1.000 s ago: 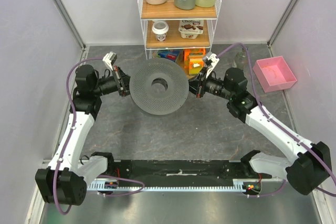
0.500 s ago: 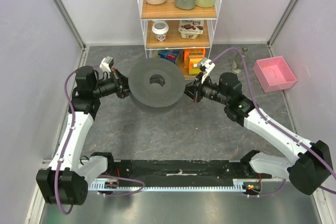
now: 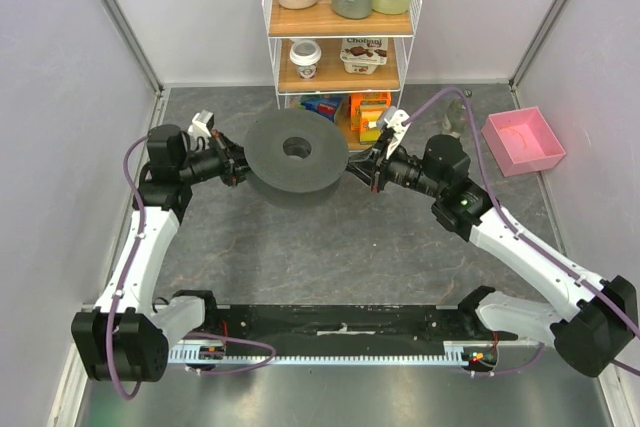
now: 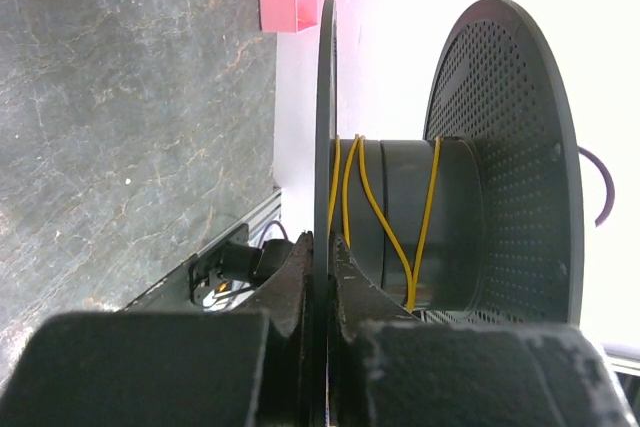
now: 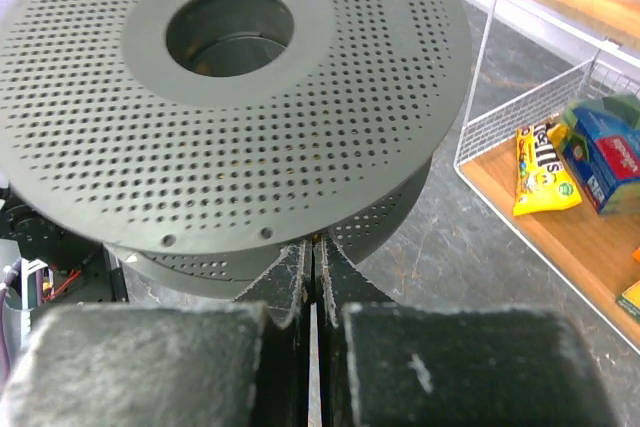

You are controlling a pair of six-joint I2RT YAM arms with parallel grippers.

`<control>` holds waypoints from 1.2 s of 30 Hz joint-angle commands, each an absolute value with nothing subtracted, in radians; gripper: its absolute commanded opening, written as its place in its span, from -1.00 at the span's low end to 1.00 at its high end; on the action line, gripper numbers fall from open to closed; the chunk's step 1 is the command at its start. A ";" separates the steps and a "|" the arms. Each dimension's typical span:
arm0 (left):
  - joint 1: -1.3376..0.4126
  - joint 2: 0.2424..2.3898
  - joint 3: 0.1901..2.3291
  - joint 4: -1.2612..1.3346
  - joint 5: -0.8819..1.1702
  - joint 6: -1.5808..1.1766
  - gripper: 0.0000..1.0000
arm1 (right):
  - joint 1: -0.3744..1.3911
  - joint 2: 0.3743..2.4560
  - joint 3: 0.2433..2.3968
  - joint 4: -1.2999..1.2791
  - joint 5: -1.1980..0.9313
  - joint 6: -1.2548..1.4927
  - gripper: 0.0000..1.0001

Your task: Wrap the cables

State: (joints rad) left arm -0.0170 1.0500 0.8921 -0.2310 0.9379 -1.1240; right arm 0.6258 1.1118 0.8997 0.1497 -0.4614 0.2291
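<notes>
The dark grey perforated spool [image 3: 296, 152] hangs above the table between my two arms, its hole facing up. My left gripper [image 3: 238, 169] meets its left rim. In the left wrist view that gripper [image 4: 322, 243] is shut on the thin edge of one flange [image 4: 325, 117]. The yellow cable [image 4: 385, 222] crosses the hub in a few loose turns. My right gripper [image 3: 358, 173] reaches the right rim. Seen from the right wrist, it [image 5: 317, 240] is shut between the two flanges of the spool [image 5: 230, 97].
A white wire shelf rack [image 3: 345, 22] stands at the back with bottles, yoghurt pots and snack packs. Its lower shelf [image 5: 560, 237] lies close to the right of the spool. A pink tray [image 3: 523, 139] sits at the back right.
The spool has tipped from facing the camera to lying nearly flat. Both grippers turned with it and stayed shut.
</notes>
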 commanded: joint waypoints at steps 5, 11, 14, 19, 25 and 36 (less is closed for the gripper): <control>-0.014 1.063 0.888 -0.209 0.939 -1.218 -0.96 | 0.656 1.104 0.940 0.314 -0.528 0.291 -1.00; -0.014 1.126 0.945 -0.229 0.959 -1.348 -0.96 | 0.712 1.112 0.907 0.340 -0.457 0.271 -1.00; -0.017 1.120 0.972 -0.254 0.916 -1.339 -0.96 | 0.735 1.129 0.919 0.356 -0.420 0.281 -1.00; -0.015 1.103 1.023 -0.418 0.798 -1.260 -0.97 | 0.796 1.146 0.922 0.331 -0.333 0.288 -1.00; -0.034 1.080 1.078 -0.623 0.573 -1.122 -0.96 | 0.845 1.137 0.832 0.321 -0.206 0.383 -1.00; -0.143 1.074 1.054 -0.750 0.261 -1.009 -0.96 | 0.865 1.245 0.738 0.413 -0.149 0.528 -1.00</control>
State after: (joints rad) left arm -0.1223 1.0832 1.0359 -0.7189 0.4988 -1.1152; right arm 0.8413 1.2213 0.7441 0.2794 -0.1467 0.4374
